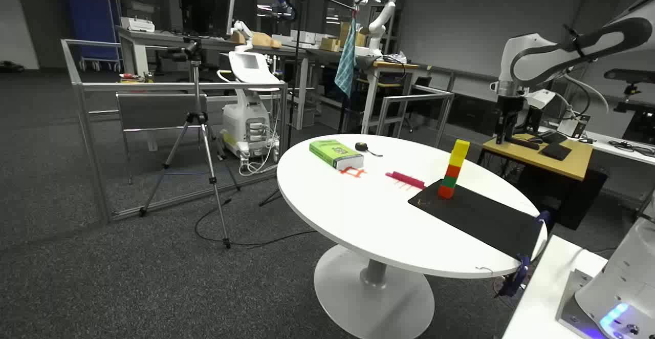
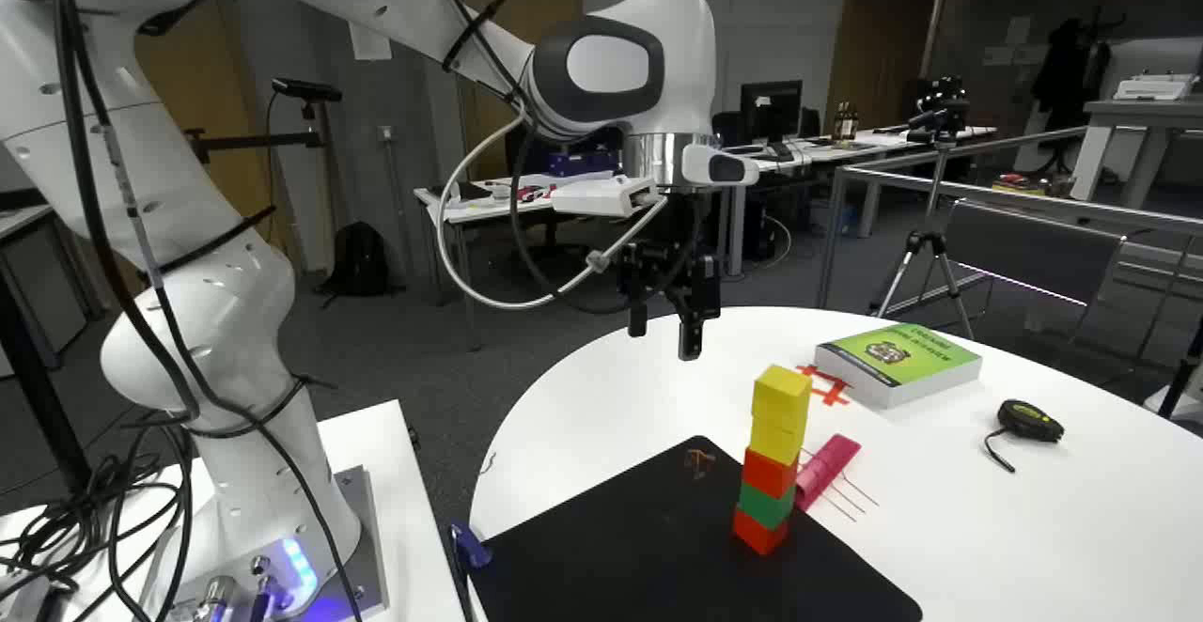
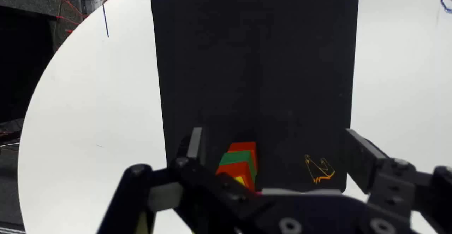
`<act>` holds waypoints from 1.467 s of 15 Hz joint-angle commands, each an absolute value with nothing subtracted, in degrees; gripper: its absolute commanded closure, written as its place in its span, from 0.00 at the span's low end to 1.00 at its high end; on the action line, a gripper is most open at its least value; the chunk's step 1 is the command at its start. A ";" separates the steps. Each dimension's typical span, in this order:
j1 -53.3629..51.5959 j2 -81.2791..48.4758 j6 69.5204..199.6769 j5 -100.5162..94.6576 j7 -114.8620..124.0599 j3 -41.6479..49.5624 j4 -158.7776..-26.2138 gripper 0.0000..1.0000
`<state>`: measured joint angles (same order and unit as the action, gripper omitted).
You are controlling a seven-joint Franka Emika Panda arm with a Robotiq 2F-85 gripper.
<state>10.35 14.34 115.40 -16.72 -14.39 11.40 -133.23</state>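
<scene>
My gripper (image 2: 664,333) hangs in the air with its fingers pointing down, higher than the table. In the wrist view the gripper (image 3: 279,145) is wide open, with nothing gripped between its pads. Nearest to it is a tower of several stacked blocks (image 2: 769,472): red lowest, then green, red, and yellow on top. The tower (image 1: 450,177) stands upright on a black mat (image 1: 481,216), apart from the fingers. Seen from the wrist, the lower blocks (image 3: 243,156) appear close to the left finger; the gripper's body hides most of the yellow part.
The mat covers part of a round white table (image 1: 348,216). Behind the tower lies a pink strip (image 2: 827,470) with red marks. Farther off are a thick green book (image 2: 898,364) and a tape measure (image 2: 1029,422). Blue clamps (image 2: 470,545) sit at the mat's edge.
</scene>
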 commanded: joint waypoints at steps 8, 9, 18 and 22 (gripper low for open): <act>9.67 12.32 124.16 -7.81 -17.04 13.32 -130.11 0.00; 9.64 11.88 126.60 -6.09 -17.53 13.61 -129.60 0.00; 11.18 -5.32 126.75 3.22 -25.33 14.63 -113.36 0.00; 13.00 -12.50 125.05 0.72 -30.29 13.41 -107.22 0.00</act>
<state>10.77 -7.28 128.21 1.67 -25.34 14.63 -113.77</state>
